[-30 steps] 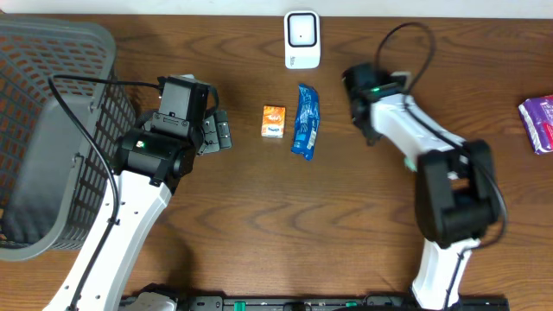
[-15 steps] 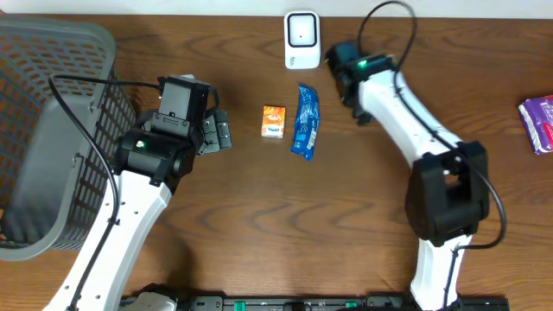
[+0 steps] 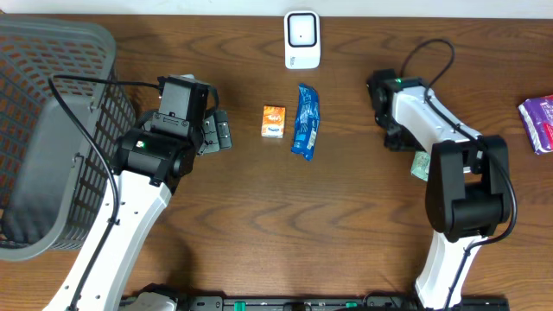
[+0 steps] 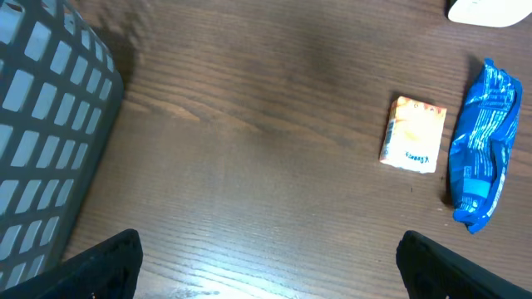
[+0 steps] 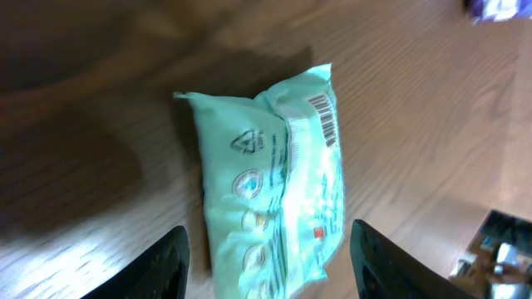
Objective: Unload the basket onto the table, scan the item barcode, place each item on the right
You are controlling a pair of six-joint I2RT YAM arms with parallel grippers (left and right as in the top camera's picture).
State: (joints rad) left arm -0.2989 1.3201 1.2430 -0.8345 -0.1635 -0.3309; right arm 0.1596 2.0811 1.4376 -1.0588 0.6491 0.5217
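Note:
A mint-green packet [image 5: 274,174] lies on the wooden table with its barcode [image 5: 326,116] facing up. My right gripper [image 5: 274,274] stands open over it, with a gap between each finger and the packet. From overhead only an edge of the packet [image 3: 420,166] shows beside the right arm, just past the right gripper [image 3: 403,141]. The white scanner [image 3: 301,39] stands at the table's far edge. My left gripper [image 3: 220,134] hangs wide open over bare wood [image 4: 283,274], with nothing between its fingers.
An orange box [image 3: 274,121] and a blue packet [image 3: 305,121] lie side by side in front of the scanner. A grey mesh basket [image 3: 52,130] fills the left side. A purple packet [image 3: 537,123] lies at the right edge.
The right arm swung from beside the scanner to the right and toward the front. Its gripper went from shut to open, and the green packet now lies on the table. The left arm stayed still.

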